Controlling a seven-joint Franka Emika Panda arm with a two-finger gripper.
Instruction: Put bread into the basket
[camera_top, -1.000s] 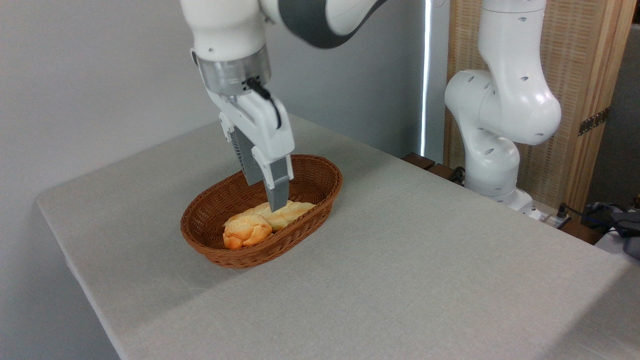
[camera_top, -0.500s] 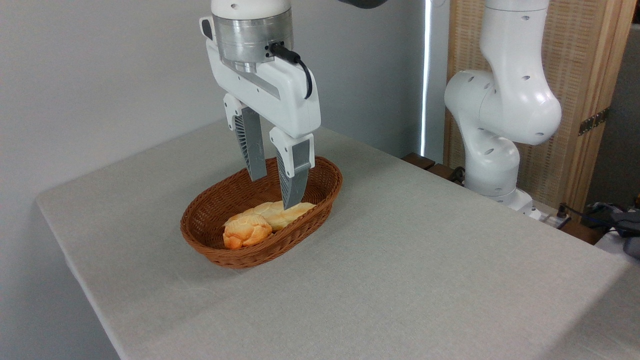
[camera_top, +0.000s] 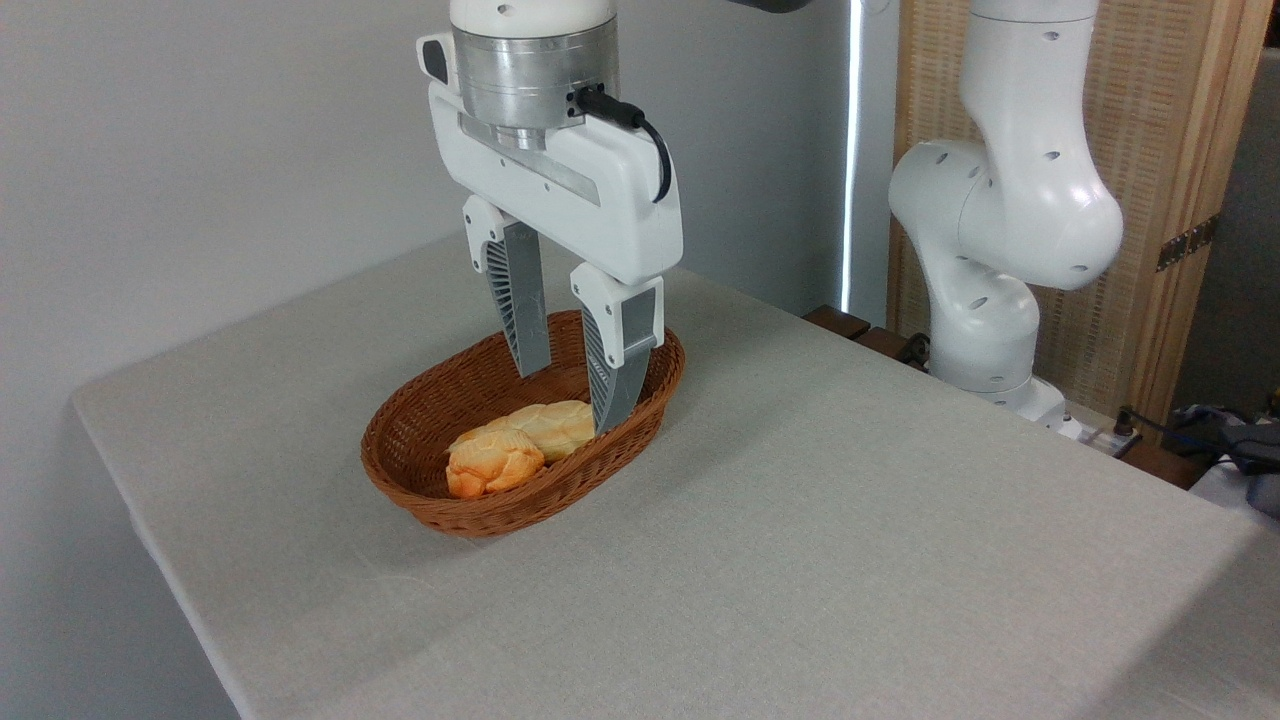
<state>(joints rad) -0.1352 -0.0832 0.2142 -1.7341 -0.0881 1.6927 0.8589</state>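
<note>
text: none readable | labels: none | brands: none | numbers: none | signs: none

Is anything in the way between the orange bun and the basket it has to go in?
No. The orange bun already lies inside the basket, beside a paler braided loaf. The gripper hangs over the basket with its jaws open, holding nothing.
</note>
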